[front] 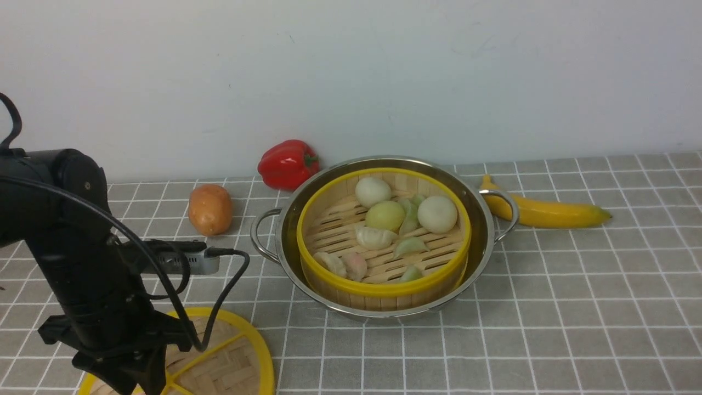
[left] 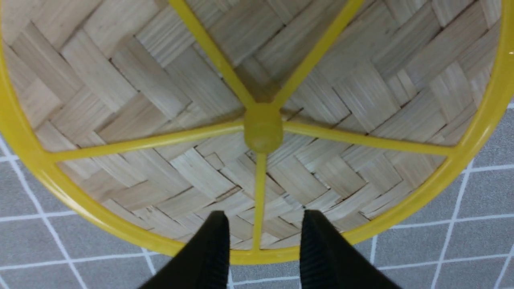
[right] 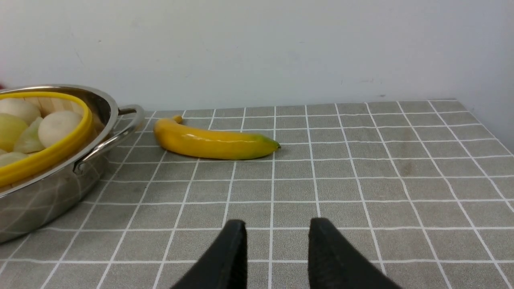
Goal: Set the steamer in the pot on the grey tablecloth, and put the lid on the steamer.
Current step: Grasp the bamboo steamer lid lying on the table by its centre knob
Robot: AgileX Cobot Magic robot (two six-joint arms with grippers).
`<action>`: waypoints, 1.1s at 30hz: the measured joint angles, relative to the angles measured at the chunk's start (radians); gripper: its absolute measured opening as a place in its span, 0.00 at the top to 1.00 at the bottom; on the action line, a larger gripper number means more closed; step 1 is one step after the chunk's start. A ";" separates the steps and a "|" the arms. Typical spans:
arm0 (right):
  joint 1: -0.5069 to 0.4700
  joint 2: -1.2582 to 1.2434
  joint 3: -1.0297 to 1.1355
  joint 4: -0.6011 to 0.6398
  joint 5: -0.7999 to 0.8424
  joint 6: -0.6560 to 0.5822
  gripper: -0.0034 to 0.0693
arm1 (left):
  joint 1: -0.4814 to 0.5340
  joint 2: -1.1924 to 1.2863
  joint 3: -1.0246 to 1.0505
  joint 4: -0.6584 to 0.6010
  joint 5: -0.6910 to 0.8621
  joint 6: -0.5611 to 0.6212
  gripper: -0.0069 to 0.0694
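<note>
The steamer point(front: 378, 289), a bamboo basket with a yellow rim, sits inside the shiny pot point(front: 482, 219) on the grey tablecloth point(front: 548, 307). It holds buns and dumplings. The lid point(front: 236, 362), a woven disc with yellow spokes, lies flat on the cloth at the front left. My left arm point(front: 93, 285) stands over it. In the left wrist view my left gripper point(left: 263, 214) is open over the lid point(left: 160, 100), its jaws either side of one spoke near the rim. My right gripper point(right: 277, 222) is open above bare cloth, to the right of the pot point(right: 48, 196).
A banana point(front: 548, 213) lies just right of the pot, near its handle. A red pepper point(front: 288, 163) and a potato point(front: 210, 209) sit behind and left of the pot. A white wall closes off the back of the table.
</note>
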 joint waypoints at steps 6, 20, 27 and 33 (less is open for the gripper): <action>0.000 0.000 0.000 0.000 0.000 0.000 0.62 | 0.000 0.001 0.000 0.017 -0.029 0.007 0.60; 0.000 0.000 0.000 0.000 0.000 0.000 0.62 | -0.003 0.048 -0.001 -0.005 -0.134 0.057 0.60; 0.000 0.000 0.000 0.000 0.000 0.000 0.62 | -0.003 0.093 -0.001 0.005 -0.134 0.057 0.60; 0.000 0.000 0.000 0.000 0.000 0.000 0.62 | -0.003 0.093 -0.001 0.005 -0.152 0.057 0.60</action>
